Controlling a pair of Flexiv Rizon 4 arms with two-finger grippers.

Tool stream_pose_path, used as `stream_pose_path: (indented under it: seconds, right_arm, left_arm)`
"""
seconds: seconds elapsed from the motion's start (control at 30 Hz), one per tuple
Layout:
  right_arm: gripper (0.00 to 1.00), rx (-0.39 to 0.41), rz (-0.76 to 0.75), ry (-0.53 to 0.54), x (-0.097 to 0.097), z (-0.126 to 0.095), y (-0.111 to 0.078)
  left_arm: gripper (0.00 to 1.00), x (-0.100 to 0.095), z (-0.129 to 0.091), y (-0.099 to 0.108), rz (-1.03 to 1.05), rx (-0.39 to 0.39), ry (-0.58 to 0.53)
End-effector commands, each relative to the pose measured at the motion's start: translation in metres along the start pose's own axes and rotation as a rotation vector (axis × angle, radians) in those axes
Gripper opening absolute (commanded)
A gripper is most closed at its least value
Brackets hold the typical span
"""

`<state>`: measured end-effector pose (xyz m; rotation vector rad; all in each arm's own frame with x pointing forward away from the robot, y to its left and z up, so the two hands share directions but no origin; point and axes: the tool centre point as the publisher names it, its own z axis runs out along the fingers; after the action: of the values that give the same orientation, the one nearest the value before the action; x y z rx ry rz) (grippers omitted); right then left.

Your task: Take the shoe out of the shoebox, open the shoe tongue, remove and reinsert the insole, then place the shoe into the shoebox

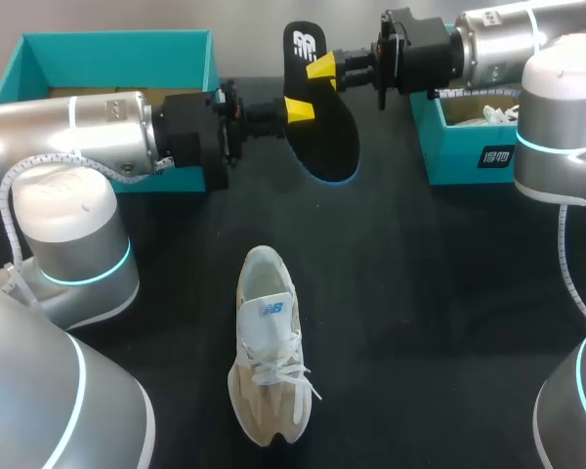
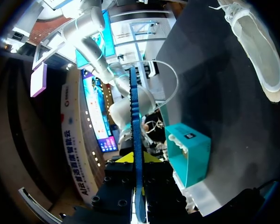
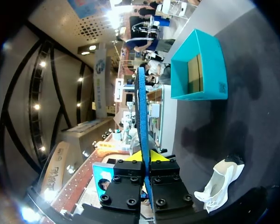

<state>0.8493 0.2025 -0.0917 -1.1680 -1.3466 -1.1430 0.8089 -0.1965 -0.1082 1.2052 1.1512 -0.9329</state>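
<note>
**Containers.** A teal box (image 1: 466, 154) stands at the right of the table, under the right arm (image 1: 513, 49). It holds something white, and the views do not show what it is. A second teal box (image 1: 117, 54) stands at the far left with its opening upward. A brown cardboard lining shows inside it. The left arm (image 1: 78, 132) lies across the front of this box and hides most of its front wall.

**Surface.** The table (image 1: 430, 322) has a black top. The shoe (image 1: 269, 352) stands on its sole near the middle of the near half, outside both boxes and well apart from them. It is a beige and white sneaker. Its toe points toward the near edge and its heel opening toward the far side. The tongue lies flat and the white laces hang loose over the upper.

**Other items and obstructions.** The insole (image 1: 334, 137) is out of the shoe and is held in the air above the far half of the table, between the two boxes. It is black with a blue edge and carries a white mark at its far end. The left gripper (image 1: 298, 109) comes in from the left and has its fingers closed on the insole. The right gripper (image 1: 322, 68) comes in from the right, farther back, and also has its fingers closed on the insole. Each wrist view shows the insole edge-on, clamped between that gripper's two fingers. Neither arm touches the shoe.
</note>
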Motion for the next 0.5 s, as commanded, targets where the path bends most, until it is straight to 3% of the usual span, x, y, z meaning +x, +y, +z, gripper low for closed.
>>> stream_pose_path:
  seconds: [0.03, 0.5]
  right_arm:
    - [1.0, -0.011, -0.001, -0.001, 0.0, -0.004, -0.008]
    - [1.0, -0.048, 0.007, -0.027, -0.004, -0.027, -0.037]
  left_arm:
    - [0.0, 0.0, -0.01, -0.001, -0.013, 0.011, 0.024]
    - [0.0, 0.007, -0.08, -0.022, -0.184, 0.02, 0.095]
